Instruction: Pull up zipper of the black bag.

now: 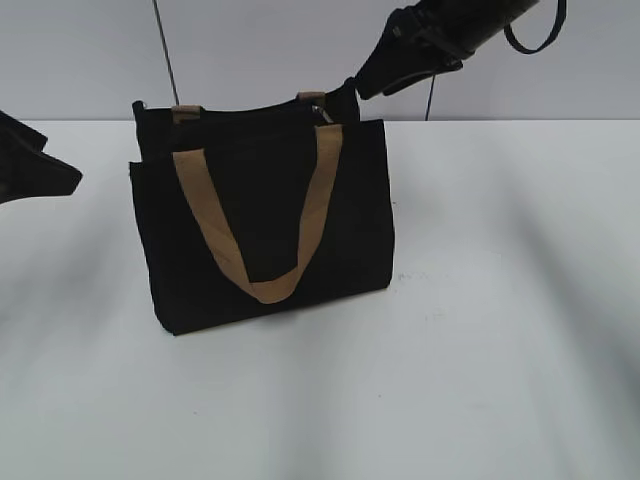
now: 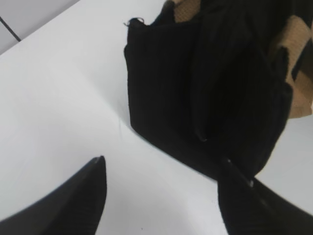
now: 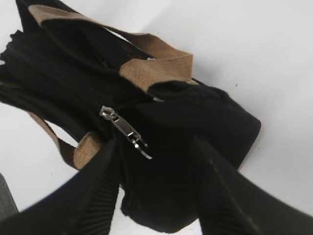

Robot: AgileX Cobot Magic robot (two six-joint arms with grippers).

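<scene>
The black bag (image 1: 265, 215) stands upright on the white table, with a tan strap handle (image 1: 270, 230) hanging down its front. The zipper runs along its top; the silvery pull tab (image 1: 325, 113) sits near the right end. In the right wrist view the pull tab (image 3: 126, 131) lies on the bag (image 3: 195, 122) between the open fingers of my right gripper (image 3: 155, 147), apart from both. My right gripper (image 1: 352, 88) hovers at the bag's top right corner. My left gripper (image 2: 161, 166) is open and empty over the table by the bag's left end (image 2: 195, 93). It shows at the left edge (image 1: 45, 165).
The white table (image 1: 500, 330) stretches around the bag to a grey back wall. A thin dark cable (image 1: 166, 50) hangs behind the bag at the left. A black cable loop (image 1: 535, 35) hangs from the right arm.
</scene>
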